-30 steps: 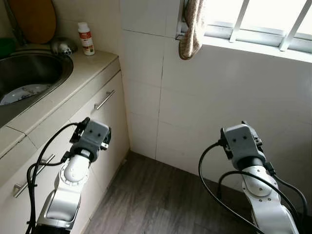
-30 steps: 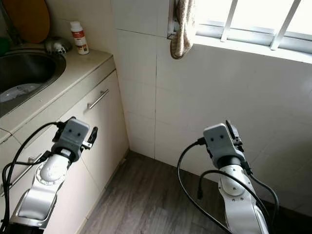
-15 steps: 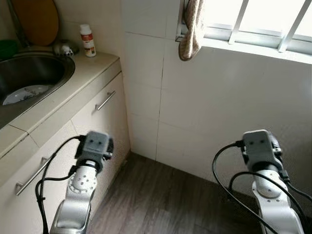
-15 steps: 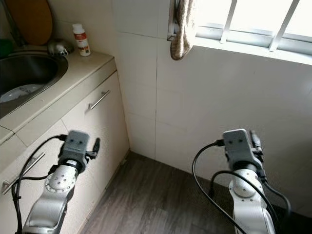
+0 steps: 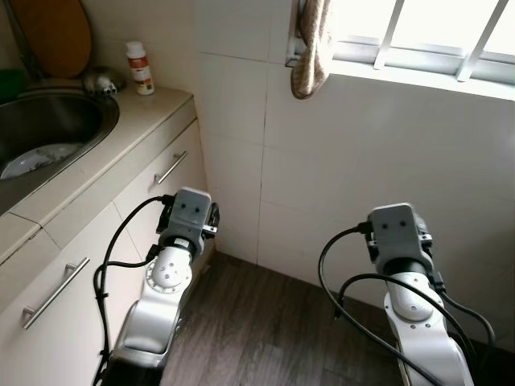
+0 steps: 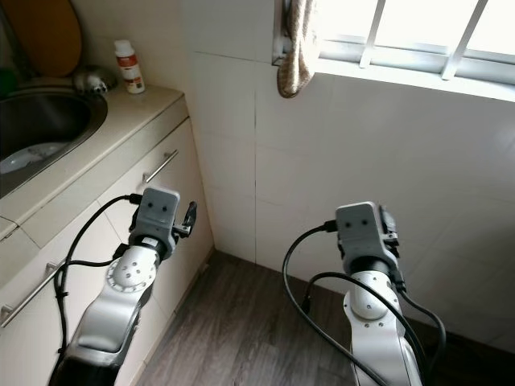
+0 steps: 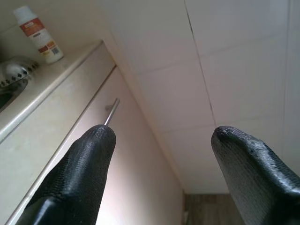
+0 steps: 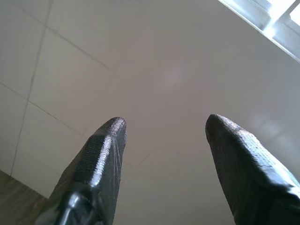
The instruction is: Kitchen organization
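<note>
A white bottle point(image 5: 140, 67) with an orange label stands at the far corner of the beige counter point(image 5: 121, 137), beside a steel sink point(image 5: 72, 108) that holds a plate point(image 5: 32, 161). My left arm point(image 5: 189, 213) is raised in front of the cabinet door next to the wall corner. Its gripper point(image 7: 161, 133) is open and empty, aimed about level at the tiled wall by the corner. On the right, my other arm point(image 5: 396, 233) faces the tiled wall, and its gripper point(image 8: 165, 123) is open with nothing between the fingers.
A wooden board point(image 5: 56, 32) leans behind the sink, with a small metal piece point(image 5: 100, 80) beside the bottle. A cloth point(image 5: 310, 44) hangs from the barred window point(image 5: 426, 32). Two cabinet fronts carry bar handles point(image 5: 55, 292). Dark wood floor point(image 5: 265, 338) lies between my arms.
Both arms dipped lower half a second ago and have come back up. The left arm now sits further right, nearer the wall corner. The view shifted slightly.
</note>
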`<state>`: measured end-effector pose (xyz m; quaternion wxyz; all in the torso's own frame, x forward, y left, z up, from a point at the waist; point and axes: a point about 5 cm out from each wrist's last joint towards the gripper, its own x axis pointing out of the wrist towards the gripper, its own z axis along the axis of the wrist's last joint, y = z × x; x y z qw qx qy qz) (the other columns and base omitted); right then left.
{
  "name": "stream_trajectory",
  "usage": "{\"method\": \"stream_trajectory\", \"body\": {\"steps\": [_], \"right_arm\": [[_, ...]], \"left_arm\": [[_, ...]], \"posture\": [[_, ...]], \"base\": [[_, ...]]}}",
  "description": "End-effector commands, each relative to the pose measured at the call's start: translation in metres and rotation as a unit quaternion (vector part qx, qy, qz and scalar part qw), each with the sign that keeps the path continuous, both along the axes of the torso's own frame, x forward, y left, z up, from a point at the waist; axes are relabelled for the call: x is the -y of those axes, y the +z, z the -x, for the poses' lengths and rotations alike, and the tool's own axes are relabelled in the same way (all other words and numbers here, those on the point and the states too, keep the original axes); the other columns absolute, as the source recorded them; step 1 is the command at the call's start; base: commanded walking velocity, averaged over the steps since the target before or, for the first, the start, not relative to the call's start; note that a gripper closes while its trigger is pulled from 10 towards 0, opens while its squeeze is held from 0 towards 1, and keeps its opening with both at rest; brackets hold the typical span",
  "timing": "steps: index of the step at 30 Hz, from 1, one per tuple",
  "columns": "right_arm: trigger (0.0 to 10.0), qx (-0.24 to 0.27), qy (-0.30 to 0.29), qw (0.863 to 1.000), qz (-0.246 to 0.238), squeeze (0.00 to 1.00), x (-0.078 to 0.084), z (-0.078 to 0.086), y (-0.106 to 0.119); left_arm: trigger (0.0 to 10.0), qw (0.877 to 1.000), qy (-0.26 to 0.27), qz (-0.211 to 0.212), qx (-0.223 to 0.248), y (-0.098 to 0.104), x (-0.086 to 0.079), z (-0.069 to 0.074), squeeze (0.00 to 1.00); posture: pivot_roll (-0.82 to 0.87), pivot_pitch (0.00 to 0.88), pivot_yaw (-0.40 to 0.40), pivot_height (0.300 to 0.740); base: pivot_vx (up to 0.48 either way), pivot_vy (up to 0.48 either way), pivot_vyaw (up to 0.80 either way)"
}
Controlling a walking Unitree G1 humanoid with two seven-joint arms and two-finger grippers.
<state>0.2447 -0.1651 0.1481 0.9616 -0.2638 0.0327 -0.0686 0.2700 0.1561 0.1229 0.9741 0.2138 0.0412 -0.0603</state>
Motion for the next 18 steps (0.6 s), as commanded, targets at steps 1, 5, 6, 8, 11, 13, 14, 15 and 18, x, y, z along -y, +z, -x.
{"method": "stream_trajectory", "body": {"steps": [1, 5, 6, 8, 11, 13, 14, 15, 18], "right_arm": [[10.0, 0.009, 0.025, 0.999, 0.038, 0.0, -0.001, -0.002, 0.0], [10.0, 0.004, 0.034, 0.996, 0.077, 0.0, 0.003, -0.007, -0.006], [10.0, 0.005, 0.039, 0.996, 0.081, 0.0, 0.001, -0.007, -0.005], [10.0, 0.009, 0.05, 0.994, 0.093, 0.0, -0.003, -0.007, -0.004], [10.0, 0.014, 0.06, 0.993, 0.101, 0.0, -0.007, -0.006, -0.003], [10.0, 0.009, 0.071, 0.992, 0.104, 0.0, -0.008, -0.005, -0.006], [10.0, 0.006, 0.075, 0.992, 0.106, 0.0, -0.008, -0.004, -0.008], [10.0, 0.004, 0.076, 0.991, 0.106, 0.0, -0.008, -0.004, -0.009], [10.0, 0.003, 0.071, 0.992, 0.106, 0.0, -0.006, -0.006, -0.009]], "left_arm": [[10.0, 0.999, -0.024, -0.017, 0.017, 0.003, 0.0, 0.002, 0.0], [10.0, 0.999, -0.031, -0.04, 0.016, 0.002, -0.005, 0.002, 0.0], [10.0, 0.998, -0.04, -0.043, 0.019, 0.002, 0.0, 0.003, 0.0], [10.0, 0.996, -0.057, -0.054, 0.03, 0.003, 0.006, 0.006, 0.0], [10.0, 0.994, -0.071, -0.073, 0.042, 0.005, 0.011, 0.01, 0.0], [10.0, 0.992, -0.084, -0.086, 0.041, 0.001, 0.011, 0.013, 0.0], [10.0, 0.992, -0.084, -0.088, 0.04, -0.001, 0.011, 0.012, 0.0], [10.0, 0.992, -0.084, -0.088, 0.043, -0.001, 0.012, 0.011, 0.0], [10.0, 0.992, -0.085, -0.082, 0.051, 0.001, 0.015, 0.006, 0.0]], "posture": [[0.08, 0.0, -0.039, 0.74], [0.09, 0.0, -0.051, 0.74], [0.09, 0.0, -0.049, 0.74], [0.09, 0.0, -0.048, 0.74], [0.09, 0.0, -0.046, 0.74], [0.09, 0.0, -0.045, 0.74], [0.08, 0.0, -0.047, 0.74], [0.08, 0.0, -0.047, 0.74], [0.07, 0.0, -0.041, 0.74]], "base": [[0.0, 0.0, 0.0], [0.0, 0.0, 0.0], [0.0, 0.0, 0.0], [0.0, 0.0, 0.0], [0.0, 0.0, 0.0], [0.0, 0.0, 0.0], [0.0, 0.0, 0.0], [0.0, 0.0, 0.0], [0.0, 0.0, 0.0]]}}
